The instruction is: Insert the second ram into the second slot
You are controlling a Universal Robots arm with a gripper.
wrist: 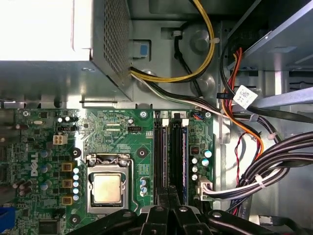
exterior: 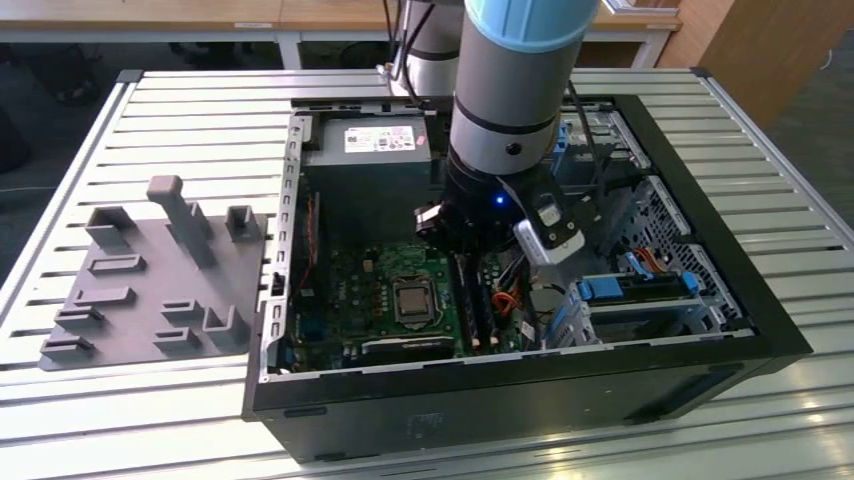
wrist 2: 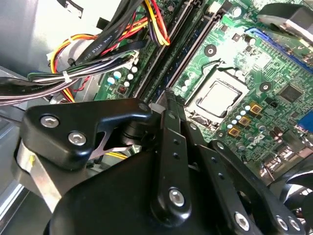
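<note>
While the claw (wrist: 168,215) hovers low over the memory slots (wrist: 171,156): fingers together, apparently pressing.
Second ram (wrist: 184,161) looks seated; press should stay square, even.

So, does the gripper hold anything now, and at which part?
It holds nothing. The gripper sits low over the RAM slots, its fingertips close together, but no stick shows between them.

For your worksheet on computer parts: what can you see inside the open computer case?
Inside the computer case: a green motherboard, its processor socket, RAM slots, a power supply and cable bundles. The arm covers part of it.
</note>
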